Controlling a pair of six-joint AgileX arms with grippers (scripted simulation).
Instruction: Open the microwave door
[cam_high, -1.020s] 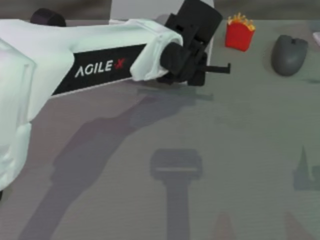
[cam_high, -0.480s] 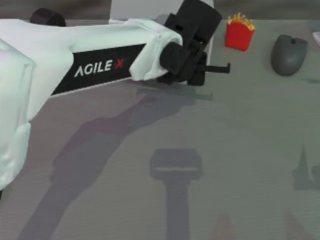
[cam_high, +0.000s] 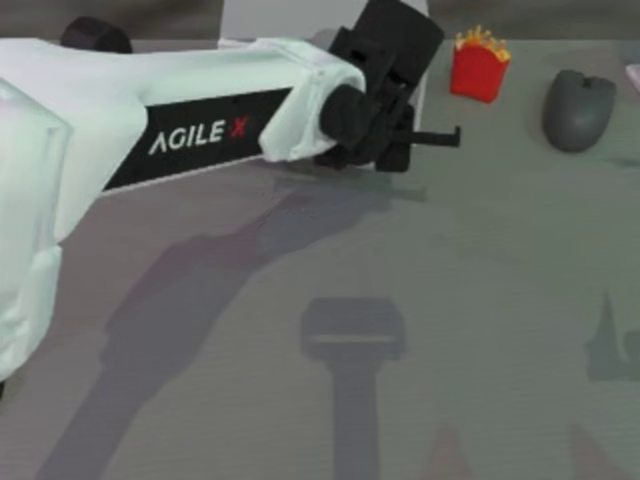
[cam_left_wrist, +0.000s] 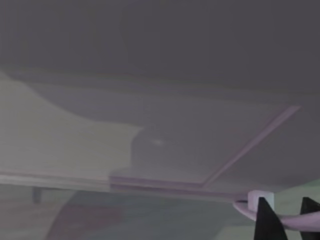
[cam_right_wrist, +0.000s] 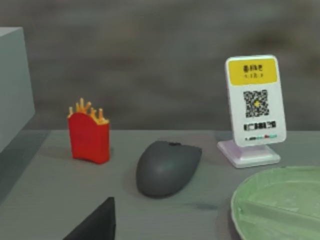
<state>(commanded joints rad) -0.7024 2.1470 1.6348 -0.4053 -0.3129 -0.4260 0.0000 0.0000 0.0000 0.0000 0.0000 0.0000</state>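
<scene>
- Where the top view looks down, my left arm, white with a black AgileX stripe, reaches from the left edge across the far part of the grey-green table (cam_high: 480, 300); its black left gripper (cam_high: 440, 137) sits at the front of the light grey boxy microwave (cam_high: 290, 18), which stands at the far edge, mostly hidden under the arm
- To the right of it stand a red carton of yellow fries (cam_high: 479, 65) and a dark grey computer mouse (cam_high: 578, 108), well apart from the gripper; arm shadows fall across the bare tabletop
- Left wrist view, unlike the top one, shows the flat light-grey microwave door (cam_left_wrist: 165, 145) very close, filling most of the picture, with a raised pale edge line and a small white knob-like piece beside one black fingertip (cam_left_wrist: 267, 220); whether the fingers clasp anything I cannot tell
- Right wrist view alone shows a white stand with a yellow header and a QR code (cam_right_wrist: 254, 107), a pale green plate (cam_right_wrist: 280, 200) and a blurred dark wall behind; a black part of the right gripper shows at its lower edge, its state unclear
</scene>
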